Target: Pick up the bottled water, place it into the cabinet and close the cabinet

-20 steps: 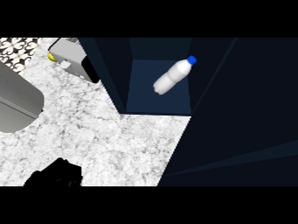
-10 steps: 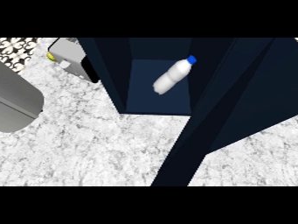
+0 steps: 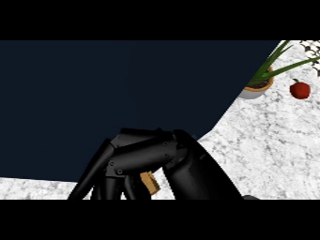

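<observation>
A dark navy cabinet panel fills most of the head view, from the top left down to the counter. The bottled water is out of sight. One black hand, which I take for my right hand, shows at the bottom centre, in front of the panel's lower edge. Its fingers run straight down to the left and hold nothing. A small tan piece shows between them; I cannot tell what it is. My left hand is not in view.
The white marble counter spreads out to the right of the panel and in a strip at the lower left. A potted plant and a red apple stand at the far right.
The open cabinet with the bottle lying inside is no longer visible; the dark panel now covers that area. The view has shifted right to the plant and apple, and a hand has come in.
</observation>
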Available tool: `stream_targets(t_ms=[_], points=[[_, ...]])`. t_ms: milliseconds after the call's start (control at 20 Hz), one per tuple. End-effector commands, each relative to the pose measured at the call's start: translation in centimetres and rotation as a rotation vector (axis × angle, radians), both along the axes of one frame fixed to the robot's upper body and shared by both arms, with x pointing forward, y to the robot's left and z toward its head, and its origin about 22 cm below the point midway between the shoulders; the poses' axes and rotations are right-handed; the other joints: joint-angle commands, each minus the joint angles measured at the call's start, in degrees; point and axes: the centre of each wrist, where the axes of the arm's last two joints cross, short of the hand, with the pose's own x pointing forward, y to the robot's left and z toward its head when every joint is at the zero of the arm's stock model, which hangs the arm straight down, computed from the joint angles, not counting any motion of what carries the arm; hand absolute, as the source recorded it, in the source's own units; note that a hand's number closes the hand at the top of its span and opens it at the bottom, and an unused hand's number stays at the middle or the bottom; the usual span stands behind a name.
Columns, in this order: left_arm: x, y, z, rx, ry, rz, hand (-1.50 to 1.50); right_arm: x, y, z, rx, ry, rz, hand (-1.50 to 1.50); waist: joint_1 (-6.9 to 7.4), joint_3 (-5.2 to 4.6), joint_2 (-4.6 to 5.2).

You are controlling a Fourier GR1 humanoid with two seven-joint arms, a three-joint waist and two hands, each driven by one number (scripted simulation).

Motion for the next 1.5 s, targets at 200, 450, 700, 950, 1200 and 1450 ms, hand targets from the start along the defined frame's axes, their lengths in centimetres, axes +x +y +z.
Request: stream_targets(t_ms=[200, 450, 700, 950, 1200, 1450], points=[[-2.1, 2.2, -0.5, 0.007, 0.002, 0.026, 1.5, 7.3, -0.8, 0.2, 0.012, 0.015, -0.024, 1.5, -0.45, 0.1, 0.16], [-2.1, 2.9, 1.2, 0.022, -0.003, 0.007, 1.5, 13.0, -0.6, -0.7, -0.05, 0.071, -0.045, 1.5, 0.01, 0.1, 0.34], [-2.2, 3.6, 1.8, -0.003, 0.008, -0.003, 1.5, 16.0, 0.7, -2.8, -0.085, 0.099, -0.076, 1.5, 0.0, 0.09, 0.39], [-0.3, 4.6, 1.7, 0.013, -0.017, -0.003, 1.5, 18.4, -0.5, -3.8, -0.111, 0.114, -0.089, 1.5, -0.63, 0.09, 0.52], [-1.2, 5.6, 1.0, 0.007, -0.011, -0.021, 1.5, 19.9, -1.8, -5.1, -0.11, 0.106, -0.162, 1.5, 0.28, 0.02, 0.76], [0.0, 4.7, 2.0, 0.008, -0.026, -0.038, 1.5, 20.7, -1.1, -5.1, -0.123, 0.129, -0.175, 1.5, 0.39, 0.03, 1.12]])
